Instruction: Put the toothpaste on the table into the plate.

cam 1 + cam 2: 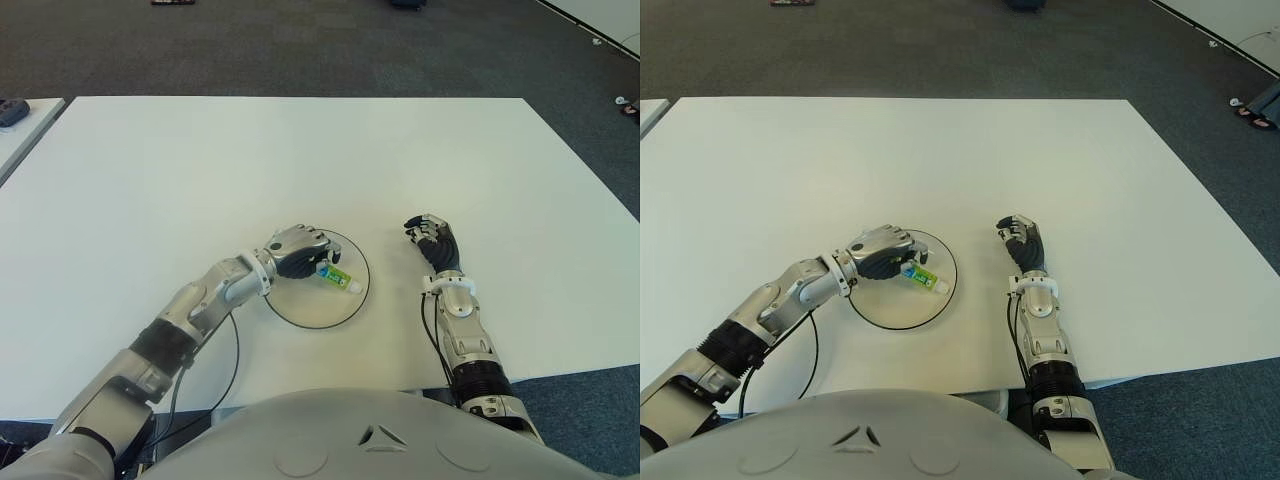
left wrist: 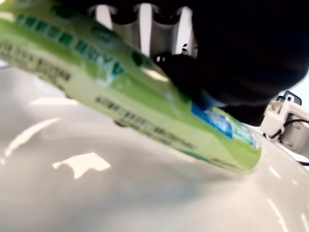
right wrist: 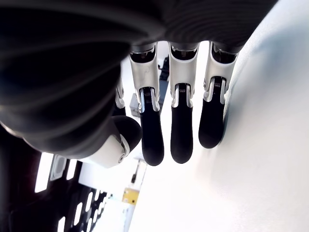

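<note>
A green and white toothpaste tube [image 1: 337,277] sticks out from my left hand [image 1: 298,250], whose fingers are curled shut on it. The hand hovers over the far left part of a round white plate with a dark rim [image 1: 318,308], and the tube slants down with its white cap end close to the plate's surface. In the left wrist view the tube [image 2: 130,96] runs across under the dark fingers [image 2: 231,58], with the plate's glossy bottom [image 2: 120,193] just below. My right hand [image 1: 432,238] shows to the right of the plate, fingers relaxed and holding nothing.
The white table [image 1: 300,160] stretches wide beyond the plate. Grey carpet surrounds it. A second table corner [image 1: 25,125] with a dark object [image 1: 12,110] shows at the far left. A black cable [image 1: 237,355] loops beside my left forearm.
</note>
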Robot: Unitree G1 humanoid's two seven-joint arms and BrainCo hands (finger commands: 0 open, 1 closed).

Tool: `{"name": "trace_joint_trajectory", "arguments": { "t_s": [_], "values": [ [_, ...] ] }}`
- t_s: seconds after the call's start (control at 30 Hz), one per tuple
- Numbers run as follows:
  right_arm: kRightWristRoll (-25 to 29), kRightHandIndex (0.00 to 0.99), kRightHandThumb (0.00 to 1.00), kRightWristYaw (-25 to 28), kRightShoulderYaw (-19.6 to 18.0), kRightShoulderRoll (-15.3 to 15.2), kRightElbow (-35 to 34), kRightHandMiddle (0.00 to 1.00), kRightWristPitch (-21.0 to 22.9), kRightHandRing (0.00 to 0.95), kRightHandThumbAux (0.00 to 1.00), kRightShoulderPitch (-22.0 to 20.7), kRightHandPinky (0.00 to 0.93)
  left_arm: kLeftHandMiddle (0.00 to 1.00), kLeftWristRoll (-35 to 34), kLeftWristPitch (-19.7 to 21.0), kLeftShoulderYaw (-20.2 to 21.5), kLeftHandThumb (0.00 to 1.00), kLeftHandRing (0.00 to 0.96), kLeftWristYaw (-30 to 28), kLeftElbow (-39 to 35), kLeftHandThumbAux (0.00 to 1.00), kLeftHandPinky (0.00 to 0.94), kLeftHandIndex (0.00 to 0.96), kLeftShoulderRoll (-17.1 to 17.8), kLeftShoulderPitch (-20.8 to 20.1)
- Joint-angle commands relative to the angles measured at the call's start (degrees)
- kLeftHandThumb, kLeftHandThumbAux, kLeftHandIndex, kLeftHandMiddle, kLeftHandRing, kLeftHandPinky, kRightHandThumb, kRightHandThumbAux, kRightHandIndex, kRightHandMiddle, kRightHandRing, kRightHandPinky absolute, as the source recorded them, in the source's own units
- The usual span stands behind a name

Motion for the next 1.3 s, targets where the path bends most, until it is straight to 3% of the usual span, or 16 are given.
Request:
{"name": "trace_joint_trajectory", "arguments": {
  "t_s": [0.03,0.33,0.83,0.97,1.17,1.3],
  "values": [
    [-0.2,0.419,0.712,-0.1,0.0,0.1,0.0,0.452,0.7,0.436,0.733,0.5,0.429,0.792,2.2,-0.3,-2.2,0.713,0.791,0.2,4.8,0.713,0.771,0.436,-0.8,-2.1],
    [-0.6,0.419,0.712,-0.2,0.2,-0.2,0.4,0.457,0.2,0.436,0.733,0.6,0.424,0.783,2.0,-0.7,-3.0,0.711,0.775,2.9,12.5,0.715,0.734,0.435,-1.8,-3.1],
    [0.4,0.42,0.712,0.7,-0.1,-0.6,0.6,0.457,-0.3,0.442,0.732,0.6,0.442,0.757,2.7,-0.4,-4.6,0.71,0.746,4.0,16.9,0.717,0.72,0.434,-2.3,-4.6],
    [0.2,0.42,0.711,0.6,-0.1,-0.7,0.8,0.455,-0.6,0.443,0.732,0.5,0.443,0.754,2.9,-2.0,-4.6,0.709,0.743,6.2,16.1,0.717,0.72,0.434,-1.6,-4.0],
    [0.0,0.42,0.711,0.5,-0.1,-0.8,1.1,0.454,-0.7,0.443,0.732,0.4,0.443,0.727,1.3,-3.9,-2.3,0.705,0.725,6.3,6.0,0.715,0.709,0.433,1.1,-0.8],
    [0.1,0.419,0.711,0.6,-0.1,-0.8,1.1,0.455,-0.6,0.443,0.733,0.3,0.439,0.613,1.1,-5.1,-1.2,0.698,0.617,8.1,4.3,0.714,0.599,0.426,1.1,-0.1]
  ]
}}
